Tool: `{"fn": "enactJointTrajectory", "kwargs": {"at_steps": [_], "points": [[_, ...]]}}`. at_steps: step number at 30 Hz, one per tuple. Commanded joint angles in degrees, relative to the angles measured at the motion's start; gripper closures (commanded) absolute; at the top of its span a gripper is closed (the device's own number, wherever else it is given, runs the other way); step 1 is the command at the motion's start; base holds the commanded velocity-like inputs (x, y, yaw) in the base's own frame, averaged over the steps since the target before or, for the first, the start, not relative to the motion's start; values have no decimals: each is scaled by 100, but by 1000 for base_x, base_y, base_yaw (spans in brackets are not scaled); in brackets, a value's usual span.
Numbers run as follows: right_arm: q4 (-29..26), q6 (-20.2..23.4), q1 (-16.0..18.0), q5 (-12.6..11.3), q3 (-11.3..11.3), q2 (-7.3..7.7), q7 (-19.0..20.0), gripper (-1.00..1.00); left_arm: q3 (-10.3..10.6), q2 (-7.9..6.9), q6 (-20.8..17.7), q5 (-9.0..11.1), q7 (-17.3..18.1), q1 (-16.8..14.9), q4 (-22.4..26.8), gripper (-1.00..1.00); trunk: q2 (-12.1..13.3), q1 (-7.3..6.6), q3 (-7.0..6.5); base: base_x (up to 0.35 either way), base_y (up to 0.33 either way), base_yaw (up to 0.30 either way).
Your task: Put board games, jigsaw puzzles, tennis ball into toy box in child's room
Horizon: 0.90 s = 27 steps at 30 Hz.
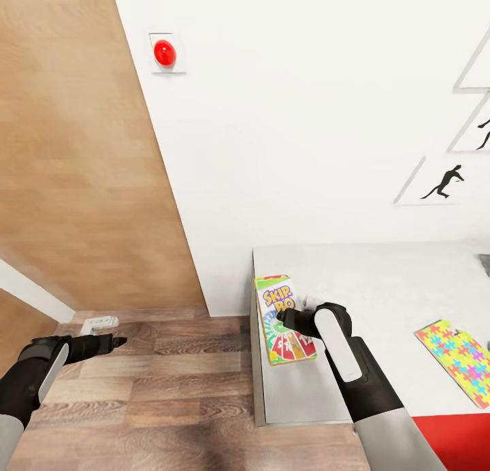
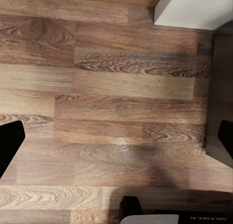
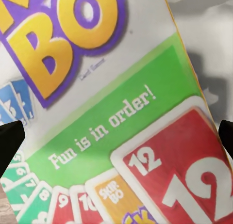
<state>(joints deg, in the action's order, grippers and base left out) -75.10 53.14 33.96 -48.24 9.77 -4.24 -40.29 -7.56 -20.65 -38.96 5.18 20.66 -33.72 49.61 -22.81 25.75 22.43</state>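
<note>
The right gripper (image 1: 294, 319) hangs directly over the green-topped board game (image 1: 282, 319), which lies flat near the left end of the white table (image 1: 381, 287), one long side close along the table edge. In the right wrist view the printed lid (image 3: 116, 107) sits just beneath the gripper, and the two dark fingertips (image 3: 10, 141) stand wide apart at either side with the box between them. The jaws are open and hold nothing. That spread looks chosen to straddle the short width of the box, which lies flat and offers only its thin edges to pinch. Whether the fingertips already touch the lid is hard to tell from this close view.

A jigsaw puzzle (image 1: 457, 362) lies flat on the same table, well off to the right of that gripper.

The left gripper (image 1: 117, 340) is held out over the wood floor (image 2: 116, 88), away from the table, probably parked out of the way. Its fingertips (image 2: 9, 144) are wide apart with only planks between them, so it is open and empty.
</note>
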Motion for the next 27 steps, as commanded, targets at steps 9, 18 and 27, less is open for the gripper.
{"fn": "enactJointTrajectory", "kwargs": {"at_steps": [9,18,27], "points": [[-29,13,5,-54,15,0,-58,-100,-9,0,-50,53,-4,-3,5,-100,-10,3,10,0,0,0],[-31,8,5,-54,16,-1,-50,-100,-9,0,-53,53,-1,-3,5,-100,-10,3,10,0,44,0],[-31,9,5,-54,16,-3,-45,-100,-9,1,-56,53,0,-3,5,-100,-10,3,10,0,39,0]]}}
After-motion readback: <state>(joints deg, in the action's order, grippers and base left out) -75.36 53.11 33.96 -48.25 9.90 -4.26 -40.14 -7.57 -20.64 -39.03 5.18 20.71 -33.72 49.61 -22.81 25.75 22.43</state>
